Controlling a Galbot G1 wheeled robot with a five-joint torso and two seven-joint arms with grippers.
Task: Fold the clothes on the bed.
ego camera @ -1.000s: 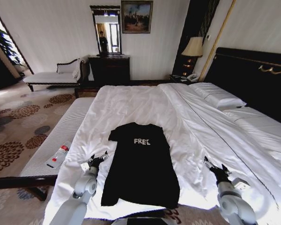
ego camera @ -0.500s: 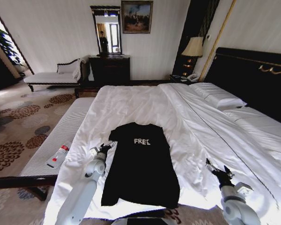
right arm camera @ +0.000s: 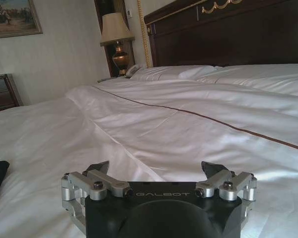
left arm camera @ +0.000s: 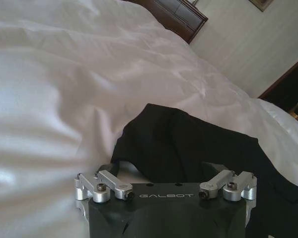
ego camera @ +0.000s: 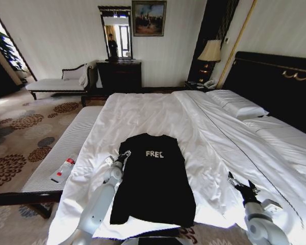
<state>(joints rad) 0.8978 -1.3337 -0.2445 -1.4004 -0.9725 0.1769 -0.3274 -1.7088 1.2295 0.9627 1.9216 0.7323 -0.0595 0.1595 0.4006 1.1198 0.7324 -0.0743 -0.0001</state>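
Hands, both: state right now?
Left hand: open, at the T-shirt's left sleeve, holding nothing.
Right hand: open, over the bed, holding nothing.

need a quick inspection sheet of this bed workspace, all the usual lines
Surface: large white-sheeted bed, duvet rumpled, dark headboard with gold trim on the right.
Job's things: black short-sleeved T-shirt with white FREE lettering lies flat and unfolded near the foot of the bed.
Clutter: small red-and-white item on the long striped-cushion bench left of the bed.
Grippers: left gripper open, at the shirt's left sleeve; the left wrist view shows the sleeve just ahead of its fingers. Right gripper open over bare sheet, well right of the shirt.
Cables: nothing seen.
Surroundings: unlit table lamp, dark dresser with mirror, framed painting, chaise, patterned carpet.
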